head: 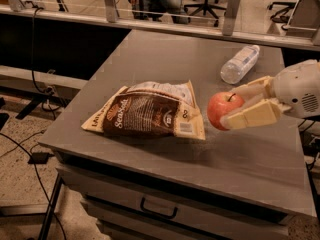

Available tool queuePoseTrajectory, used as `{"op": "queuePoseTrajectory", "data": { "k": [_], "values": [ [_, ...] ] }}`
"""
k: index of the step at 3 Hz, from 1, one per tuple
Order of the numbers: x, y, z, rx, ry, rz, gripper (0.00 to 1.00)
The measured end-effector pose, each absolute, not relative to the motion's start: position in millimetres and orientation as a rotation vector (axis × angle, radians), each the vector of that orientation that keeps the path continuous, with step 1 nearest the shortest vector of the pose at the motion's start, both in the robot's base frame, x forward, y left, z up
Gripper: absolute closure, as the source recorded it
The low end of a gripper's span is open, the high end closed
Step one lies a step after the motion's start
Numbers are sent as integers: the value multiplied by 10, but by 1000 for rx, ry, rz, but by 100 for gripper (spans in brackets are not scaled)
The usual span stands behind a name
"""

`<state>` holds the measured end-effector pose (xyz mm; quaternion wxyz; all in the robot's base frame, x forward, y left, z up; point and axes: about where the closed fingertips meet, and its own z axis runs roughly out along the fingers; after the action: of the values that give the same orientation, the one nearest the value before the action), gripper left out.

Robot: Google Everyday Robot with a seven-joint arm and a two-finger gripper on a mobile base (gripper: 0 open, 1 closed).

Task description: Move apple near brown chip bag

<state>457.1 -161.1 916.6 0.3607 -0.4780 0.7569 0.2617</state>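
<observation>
The brown chip bag (147, 113) lies flat on the grey table (165, 59), left of centre, with its dark front panel and white lettering facing up. The apple (223, 110) is red-orange with a short dark stem. My gripper (235, 109) comes in from the right, shut on the apple, and holds it just right of the bag's right edge, low over the tabletop. The cream fingers (252, 116) clasp the apple from behind and below.
A clear plastic water bottle (239, 64) lies on its side at the back right of the table. The table has a drawer with a handle (158, 208) at the front. Cables and a stand are on the floor at left.
</observation>
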Motion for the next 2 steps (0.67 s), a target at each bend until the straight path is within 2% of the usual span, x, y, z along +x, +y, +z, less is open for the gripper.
{"op": "queuePoseTrajectory", "data": {
  "k": [1, 2],
  "values": [
    [4579, -1535, 8933, -1238, 1932, 647, 100],
    [4640, -1647, 8774, -1236, 1906, 553, 88]
  ]
}}
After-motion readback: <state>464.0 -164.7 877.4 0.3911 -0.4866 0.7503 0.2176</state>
